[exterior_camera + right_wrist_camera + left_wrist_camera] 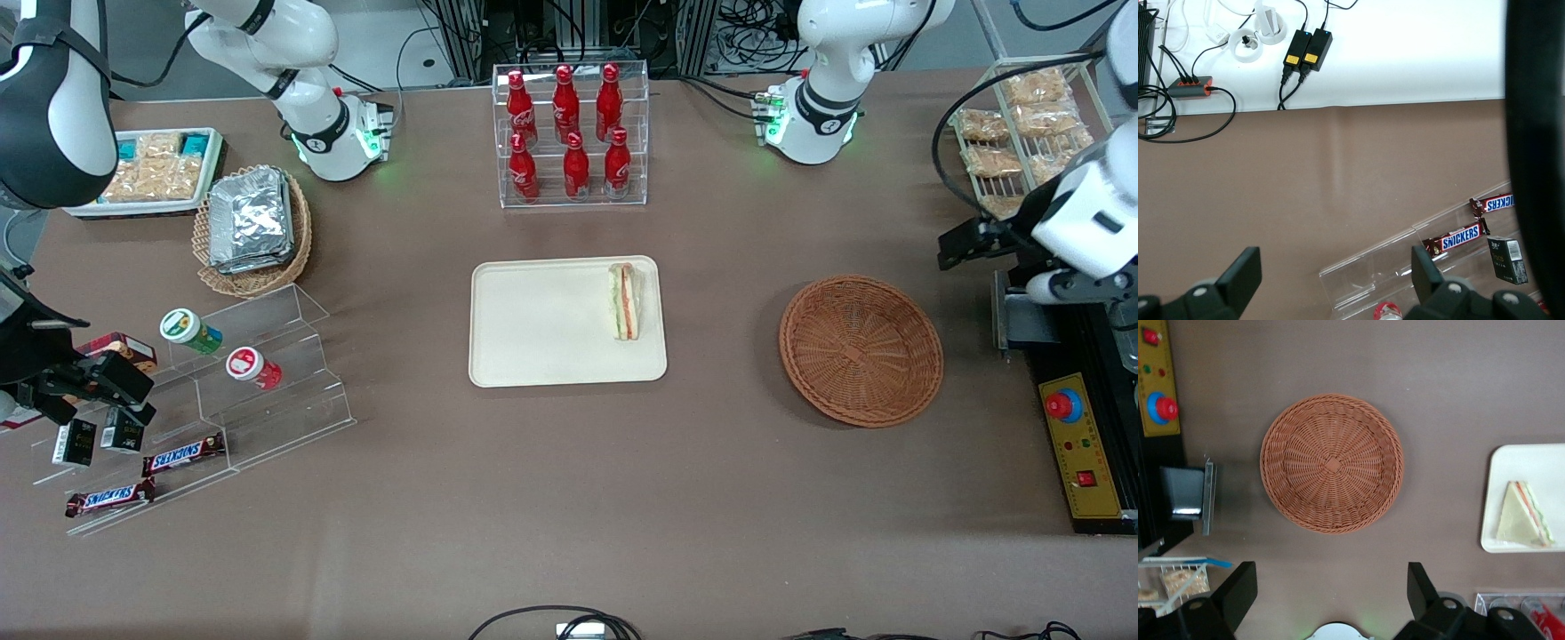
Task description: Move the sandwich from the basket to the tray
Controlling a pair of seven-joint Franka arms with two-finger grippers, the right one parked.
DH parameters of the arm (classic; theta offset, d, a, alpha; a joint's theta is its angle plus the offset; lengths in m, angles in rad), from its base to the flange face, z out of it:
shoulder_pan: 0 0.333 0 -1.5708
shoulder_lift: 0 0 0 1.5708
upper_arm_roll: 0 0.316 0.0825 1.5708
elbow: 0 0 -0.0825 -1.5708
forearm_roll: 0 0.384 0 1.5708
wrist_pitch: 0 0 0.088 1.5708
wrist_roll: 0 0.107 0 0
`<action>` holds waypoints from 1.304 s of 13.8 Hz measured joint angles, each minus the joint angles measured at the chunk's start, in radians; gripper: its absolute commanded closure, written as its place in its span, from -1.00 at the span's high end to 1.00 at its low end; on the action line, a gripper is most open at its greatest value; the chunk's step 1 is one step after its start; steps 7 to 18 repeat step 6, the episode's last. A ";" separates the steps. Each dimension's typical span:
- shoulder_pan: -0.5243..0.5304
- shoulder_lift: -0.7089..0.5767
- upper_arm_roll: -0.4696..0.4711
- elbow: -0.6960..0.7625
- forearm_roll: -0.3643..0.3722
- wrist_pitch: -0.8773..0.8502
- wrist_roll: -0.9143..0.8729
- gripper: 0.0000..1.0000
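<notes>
Sandwich (625, 301) on tray (533, 329) (triangular, orange-green filling) | pincer (1331, 600) apart above basket (1331, 463)

Woven reddish-brown wicker basket (1331, 463), rough ribbed weave. Matt cream tray (542, 324), smooth. Sandwich (623, 300) in clear glossy wrap. Matt brown table covering (569, 498). Black matt gripper (1328, 597), fingers spread, above table beside basket.

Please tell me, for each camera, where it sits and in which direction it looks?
Front view: high, facing both arms, looking down on tray with sandwich.
Left wrist view: above the table, looking down on empty basket; open claw shows.
Right wrist view: looks down on Snickers bars.
Front and left wrist views share basket, tray, sandwich.
</notes>
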 measured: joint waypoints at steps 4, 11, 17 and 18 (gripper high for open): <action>-0.017 -0.009 0.003 -0.008 -0.002 -0.001 0.051 0.99; -0.031 -0.009 0.003 -0.013 0.005 0.000 0.053 0.99; -0.031 -0.009 0.003 -0.013 0.005 0.000 0.053 0.99; -0.031 -0.009 0.003 -0.013 0.005 0.000 0.053 0.99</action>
